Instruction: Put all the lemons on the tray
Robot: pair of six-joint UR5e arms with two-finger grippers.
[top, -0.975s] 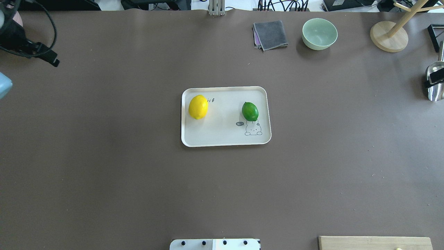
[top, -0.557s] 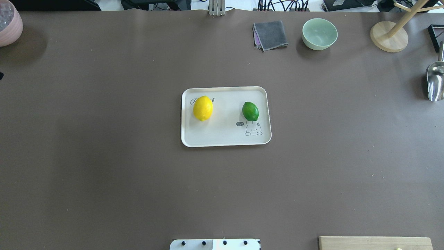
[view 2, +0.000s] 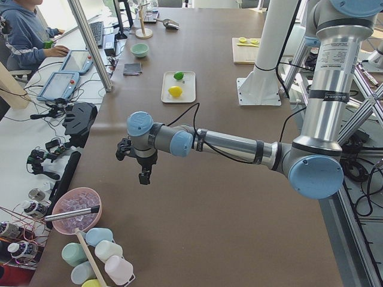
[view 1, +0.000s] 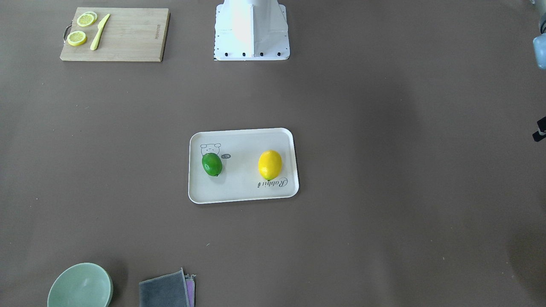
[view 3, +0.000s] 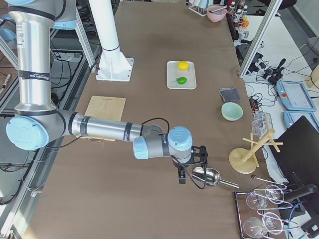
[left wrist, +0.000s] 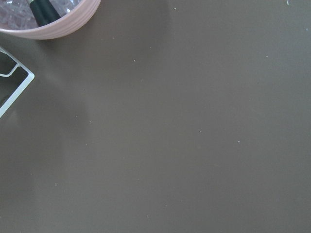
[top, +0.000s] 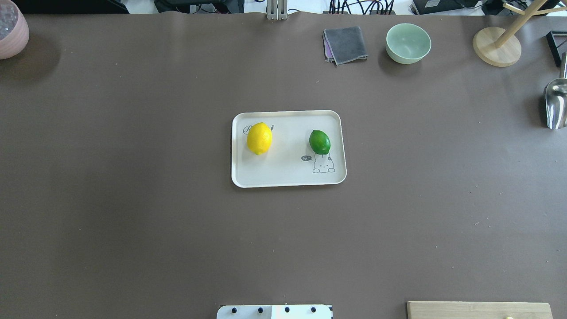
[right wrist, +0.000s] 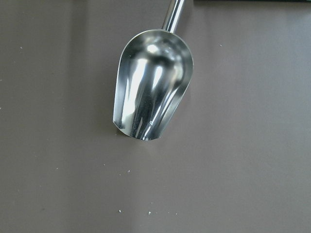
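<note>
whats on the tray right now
A yellow lemon and a green lemon lie apart on the tray. From overhead, the yellow one hides part of the script, the green one part of the rabbit drawing.

Bottom edge slices off the cutting board, pink bowl clipped at the corner, scoop runs off-frame; both arms' jaws can't be read.

Robotics laboratory, identified by the jointed left arm and right arm, a white pedestal at a brown-covered table, teach pendants, aluminium framing and an operator alongside.
</note>
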